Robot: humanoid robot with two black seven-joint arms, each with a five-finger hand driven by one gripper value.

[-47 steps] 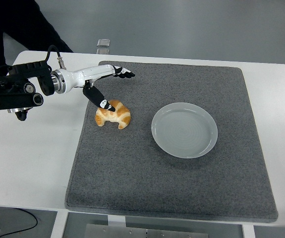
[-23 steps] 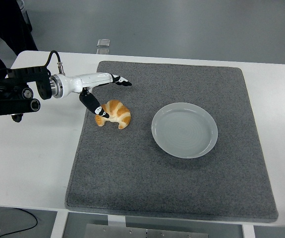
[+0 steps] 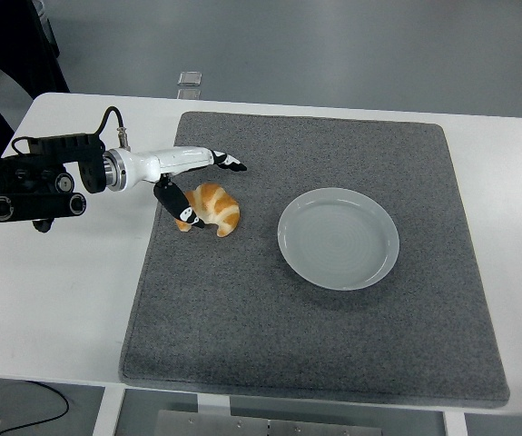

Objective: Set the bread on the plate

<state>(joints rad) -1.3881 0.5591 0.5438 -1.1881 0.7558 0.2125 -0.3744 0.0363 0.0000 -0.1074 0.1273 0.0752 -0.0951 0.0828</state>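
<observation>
A golden croissant-shaped bread (image 3: 213,210) lies on the left part of the grey mat (image 3: 315,336). To its right on the same mat stands an empty pale grey plate (image 3: 338,238), a short gap between them. My left hand (image 3: 213,191) reaches in from the left and straddles the bread. Its thumb (image 3: 184,213) lies against the bread's left end, and its long fingers (image 3: 229,163) stretch out just behind the bread, apart from it. The hand is open, not closed on the bread. My right arm is out of view.
The mat covers most of the white table (image 3: 70,291). A small clear item (image 3: 188,82) sits at the table's far edge. A person in dark clothing (image 3: 6,45) stands at the top left corner.
My left hand has come lower and nearer, its fingers now close behind the bread and the thumb at its left end. The bread and plate have stayed put.
</observation>
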